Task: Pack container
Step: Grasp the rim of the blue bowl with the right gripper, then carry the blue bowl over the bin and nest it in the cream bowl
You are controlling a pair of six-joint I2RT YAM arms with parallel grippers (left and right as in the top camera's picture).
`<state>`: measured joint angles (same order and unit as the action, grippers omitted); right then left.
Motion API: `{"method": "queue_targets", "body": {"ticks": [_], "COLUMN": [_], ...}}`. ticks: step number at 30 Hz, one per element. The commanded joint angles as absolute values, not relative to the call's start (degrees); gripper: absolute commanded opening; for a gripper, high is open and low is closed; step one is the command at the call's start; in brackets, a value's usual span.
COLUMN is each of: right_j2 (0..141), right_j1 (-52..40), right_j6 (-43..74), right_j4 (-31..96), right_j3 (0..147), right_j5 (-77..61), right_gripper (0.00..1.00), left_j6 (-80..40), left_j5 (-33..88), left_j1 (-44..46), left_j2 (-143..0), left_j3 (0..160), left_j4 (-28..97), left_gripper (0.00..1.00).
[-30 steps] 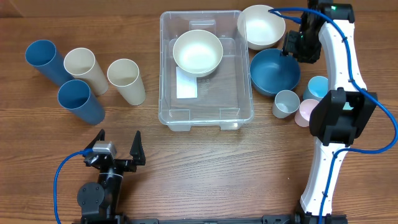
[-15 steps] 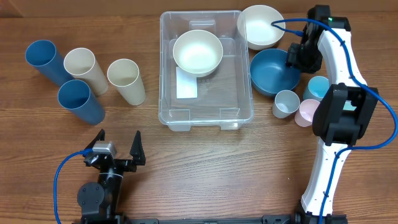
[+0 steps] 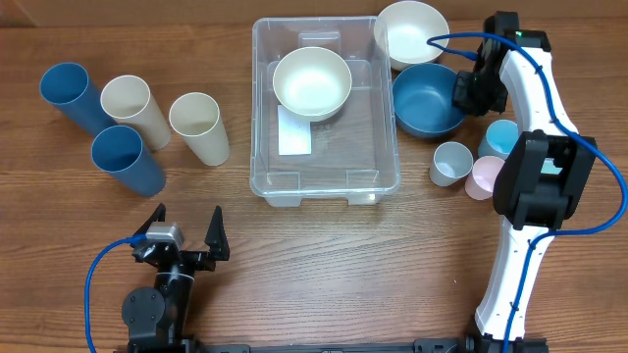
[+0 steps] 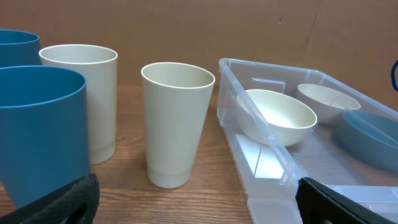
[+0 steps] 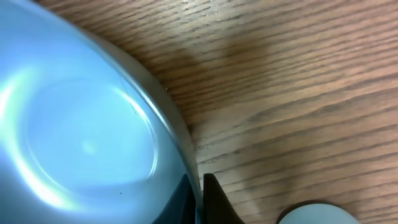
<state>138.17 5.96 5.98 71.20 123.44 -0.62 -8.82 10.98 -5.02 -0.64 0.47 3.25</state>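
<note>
The container (image 3: pixel 334 149) is a clear rectangular bin at the table's far middle, with a cream bowl (image 3: pixel 312 82) inside it at the far end. Just right of it is a blue bowl (image 3: pixel 427 101). My right gripper (image 3: pixel 463 93) is shut on the right rim of this bowl. In the right wrist view the rim of the blue bowl (image 5: pixel 81 137) is pinched between the two fingers of the right gripper (image 5: pixel 200 193). My left gripper (image 3: pixel 184 235) stands open near the front left, holding nothing. The left wrist view shows the container (image 4: pixel 261 71) and the cream bowl (image 4: pixel 280 115).
A white bowl (image 3: pixel 410 35) sits behind the blue one. Small grey (image 3: pixel 450 162), pink (image 3: pixel 483 177) and light blue (image 3: pixel 502 137) cups stand to the right. At the far left stand two tall blue cups (image 3: pixel 67 88) (image 3: pixel 126 157) and two cream cups (image 3: pixel 132 106) (image 3: pixel 199 126).
My right gripper came down to the blue bowl's right rim and shut on it. The bowl has shifted a little toward the far side. The left arm has not moved.
</note>
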Motion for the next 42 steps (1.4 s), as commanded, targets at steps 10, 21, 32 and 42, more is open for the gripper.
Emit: {"method": "queue_targets", "body": {"ticks": [10, 21, 32, 42], "right_j2": [136.97, 136.73, 136.73, 136.75], "right_j1": [10.74, 13.19, 5.04, -13.34], "right_j6": [6.28, 6.09, 4.21, 2.79], "right_j4": [74.19, 81.89, 94.85, 89.10], "right_j3": [124.16, 143.94, 167.76, 167.68], "right_j5": [-0.78, -7.64, -14.04, -2.98], "right_gripper": [0.04, 0.04, 0.04, 0.04], "left_j6": [-9.21, -9.21, -9.21, -9.21], "left_j5": [11.62, 11.62, 11.62, 11.62], "left_j1": [-5.61, -5.61, -5.61, -5.61], "left_j2": [-0.25, -0.25, -0.25, -0.25], "left_j3": [0.27, 0.27, 0.27, 0.27], "left_j4": [3.20, 3.20, 3.20, 3.20], "left_gripper": [1.00, 1.00, 1.00, 1.00]}}
